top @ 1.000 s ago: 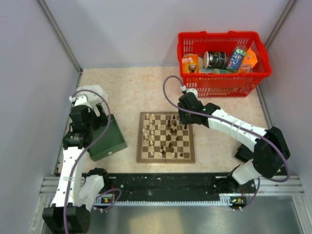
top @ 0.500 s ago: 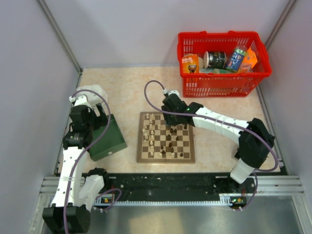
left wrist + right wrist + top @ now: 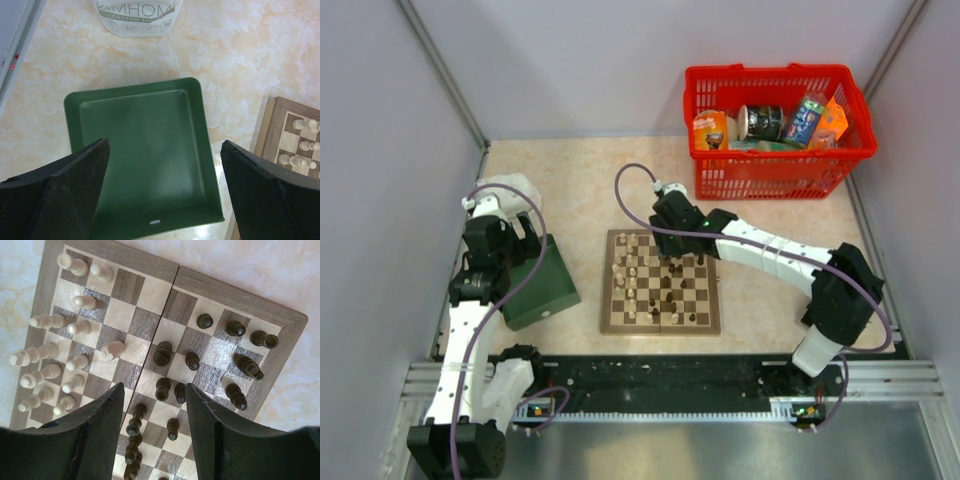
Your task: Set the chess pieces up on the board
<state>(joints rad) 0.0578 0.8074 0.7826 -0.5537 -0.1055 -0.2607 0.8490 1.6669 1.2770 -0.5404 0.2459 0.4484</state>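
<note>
Right pincer (image 3: 156, 405) hung released, empty, above the board (image 3: 225, 285), dark chess pieces (image 3: 162, 354) crowded beneath its jaws, cream ones (image 3: 112, 350) at 9 o'clock. Descending there risked toppling neighbours. Left pincer (image 3: 165, 145) gaped idle over the green box (image 3: 140, 150).

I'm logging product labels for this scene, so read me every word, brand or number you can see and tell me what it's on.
"KIMHOME", top edge cropped, on the white pack beyond the green tray.
"COTTON TI...", rest unreadable, on the same pack.
Labels on the cans and packets in the red basket: too small to read.
</note>
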